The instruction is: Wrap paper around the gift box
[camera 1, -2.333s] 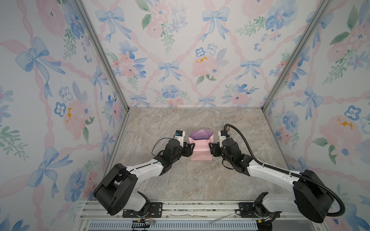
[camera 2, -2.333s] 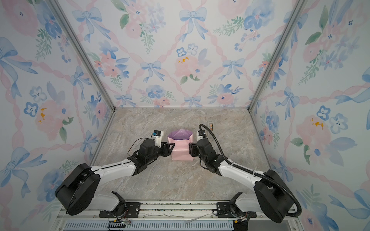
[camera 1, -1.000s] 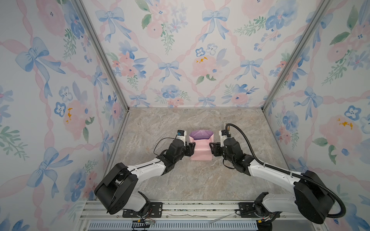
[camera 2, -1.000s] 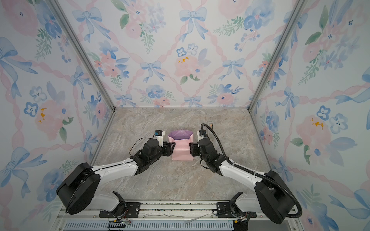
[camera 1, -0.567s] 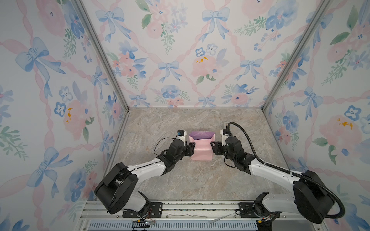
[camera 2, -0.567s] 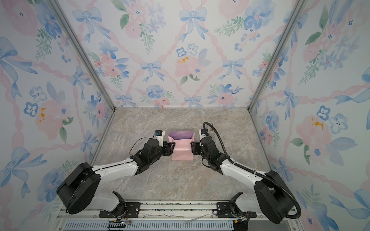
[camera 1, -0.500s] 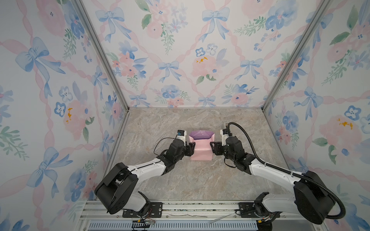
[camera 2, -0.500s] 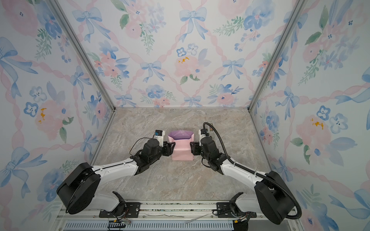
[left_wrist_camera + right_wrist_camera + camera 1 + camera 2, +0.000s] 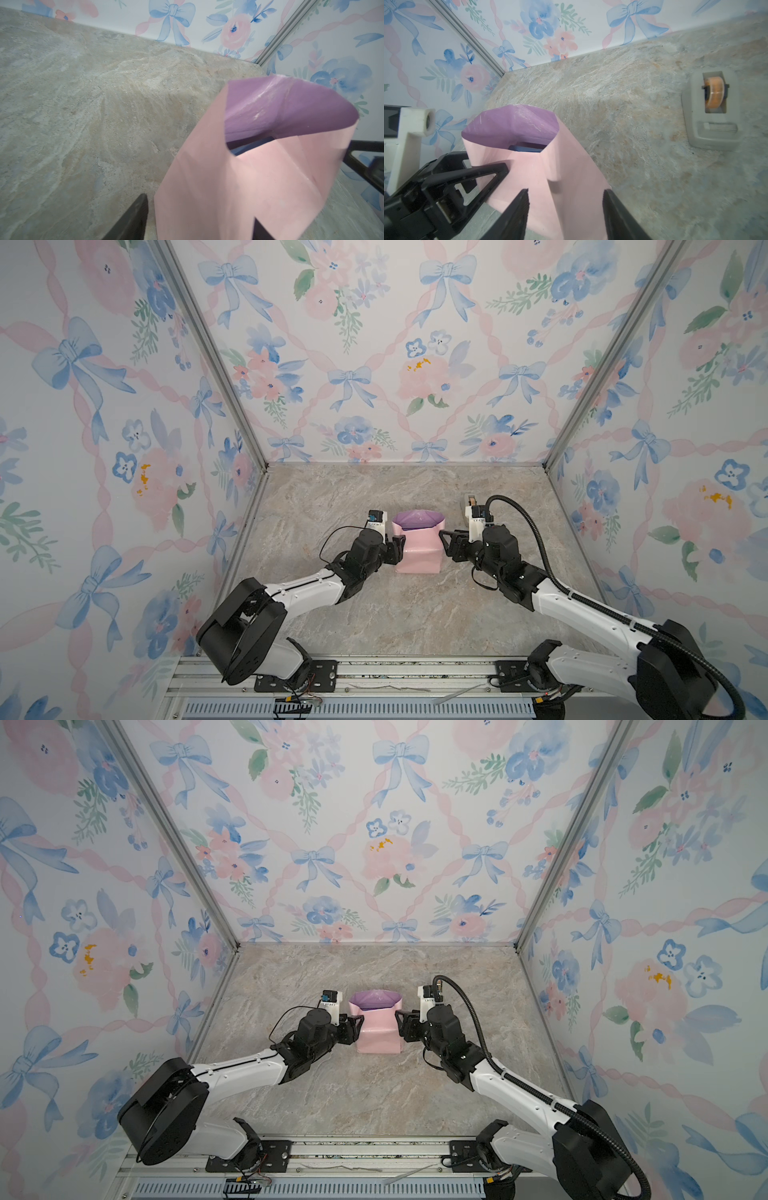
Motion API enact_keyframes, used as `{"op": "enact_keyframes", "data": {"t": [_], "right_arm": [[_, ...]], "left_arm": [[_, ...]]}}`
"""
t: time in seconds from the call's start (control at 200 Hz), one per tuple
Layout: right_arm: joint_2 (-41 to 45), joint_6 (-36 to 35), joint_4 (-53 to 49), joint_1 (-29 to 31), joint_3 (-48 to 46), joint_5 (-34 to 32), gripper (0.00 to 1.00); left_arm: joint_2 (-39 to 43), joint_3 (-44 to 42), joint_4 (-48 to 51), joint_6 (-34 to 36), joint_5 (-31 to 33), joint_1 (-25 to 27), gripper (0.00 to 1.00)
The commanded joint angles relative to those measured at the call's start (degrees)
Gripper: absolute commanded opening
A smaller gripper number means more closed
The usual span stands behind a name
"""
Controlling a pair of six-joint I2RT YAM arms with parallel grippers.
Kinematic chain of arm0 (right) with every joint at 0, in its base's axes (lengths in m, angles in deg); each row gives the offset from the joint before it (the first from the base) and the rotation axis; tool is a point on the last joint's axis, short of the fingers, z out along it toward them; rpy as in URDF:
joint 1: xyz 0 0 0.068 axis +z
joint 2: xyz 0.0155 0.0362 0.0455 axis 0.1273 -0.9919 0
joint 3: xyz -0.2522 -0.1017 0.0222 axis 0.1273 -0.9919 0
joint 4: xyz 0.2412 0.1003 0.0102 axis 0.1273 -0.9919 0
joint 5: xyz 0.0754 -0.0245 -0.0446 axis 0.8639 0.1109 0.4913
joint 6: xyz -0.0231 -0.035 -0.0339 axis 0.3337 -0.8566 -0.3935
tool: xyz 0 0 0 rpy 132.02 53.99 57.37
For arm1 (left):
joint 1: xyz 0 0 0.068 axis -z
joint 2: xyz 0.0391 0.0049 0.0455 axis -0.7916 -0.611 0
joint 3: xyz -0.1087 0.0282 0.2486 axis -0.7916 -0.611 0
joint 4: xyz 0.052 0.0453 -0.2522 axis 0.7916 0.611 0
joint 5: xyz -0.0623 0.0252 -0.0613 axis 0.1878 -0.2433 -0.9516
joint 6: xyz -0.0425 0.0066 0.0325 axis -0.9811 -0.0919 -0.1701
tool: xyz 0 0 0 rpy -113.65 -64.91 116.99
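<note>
The gift box (image 9: 525, 148) is seen only as a blue sliver inside the paper (image 9: 417, 549), which is folded over it pink side out in the middle of the table (image 9: 374, 614), with the lilac far end gaping. The left gripper (image 9: 397, 549) and the right gripper (image 9: 446, 544) are set at opposite sides of the parcel. Each has its jaws spread apart, with paper between them.

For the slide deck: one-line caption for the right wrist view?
Open right gripper faces pink paper folded over the gift box; left gripper opposite, tape dispenser nearby.
</note>
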Motion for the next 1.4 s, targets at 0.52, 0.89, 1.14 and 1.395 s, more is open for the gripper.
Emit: {"op": "enact_keyframes", "data": {"t": [0.52,0.89,1.14,1.395], "right_arm": [[-9.06,3.71,5.1,-1.53,2.5,0.68,0.32],[-9.0,0.66,-0.96,3.15,4.39,-8.17,0.05],[-8.95,1.09,-1.2,4.17,4.72,-9.46,0.23],[-11.47,1.37,-0.53,4.5,5.54,-9.58,0.08]], "left_arm": [[-2.32,-0.79,9.64,2.68,-0.48,1.15,0.62],[-2.29,-0.77,9.75,2.66,-0.31,1.26,0.63],[-2.33,-0.63,9.83,2.79,-0.23,1.24,0.63],[-2.43,-0.37,9.81,2.9,-0.21,1.32,0.63]]}}
